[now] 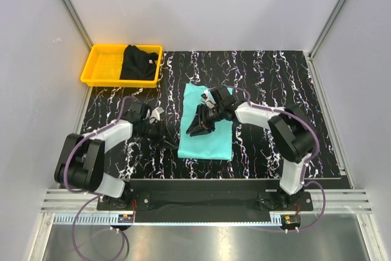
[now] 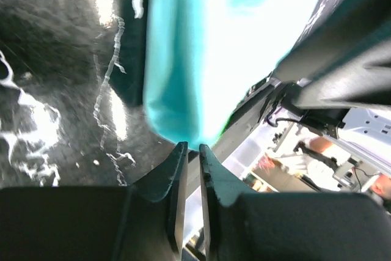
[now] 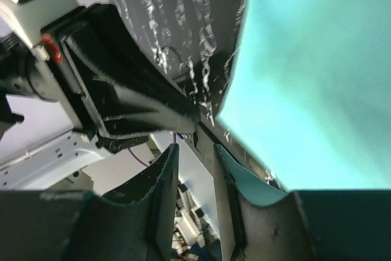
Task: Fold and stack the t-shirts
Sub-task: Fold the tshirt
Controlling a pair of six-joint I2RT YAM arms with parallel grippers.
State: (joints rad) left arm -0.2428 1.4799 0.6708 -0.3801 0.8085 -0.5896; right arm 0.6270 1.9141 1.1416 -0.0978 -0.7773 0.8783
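One teal shirt (image 1: 208, 142) | under right tool (image 1: 197, 129) | seemingly beside left tool (image 1: 154, 128)

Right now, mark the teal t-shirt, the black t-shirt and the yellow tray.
teal t-shirt (image 1: 211, 143): top view, near flat half.
black t-shirt (image 1: 138, 63): top view, middle of the heap.
yellow tray (image 1: 104, 65): top view, bare left floor.
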